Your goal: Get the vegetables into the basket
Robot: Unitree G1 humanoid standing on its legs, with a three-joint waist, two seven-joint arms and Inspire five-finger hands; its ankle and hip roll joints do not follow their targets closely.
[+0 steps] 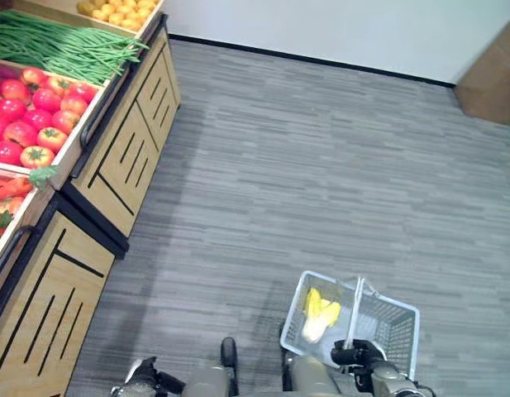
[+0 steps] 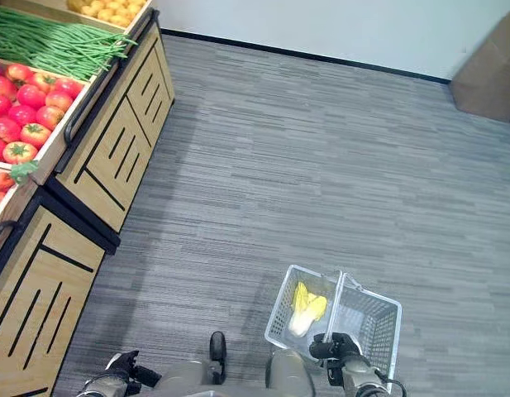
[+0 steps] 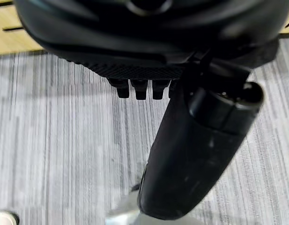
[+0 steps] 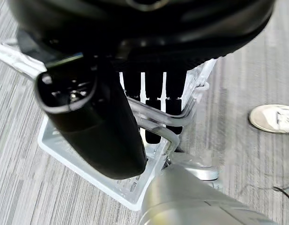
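A light grey plastic basket hangs low over the grey floor at the lower right, with a pale yellow leafy vegetable lying in it. My right hand is shut on the basket's handle; its fingers curl round the two metal bars. My left hand is at the lower left beside the produce stand, fingers spread open and holding nothing. The stand at the left carries green beans, red tomatoes and orange-red vegetables.
The wooden produce stand runs along the left side, with yellow produce in its far bin. A cardboard box stands by the far wall at the right. A person's white shoe is on the floor near the basket.
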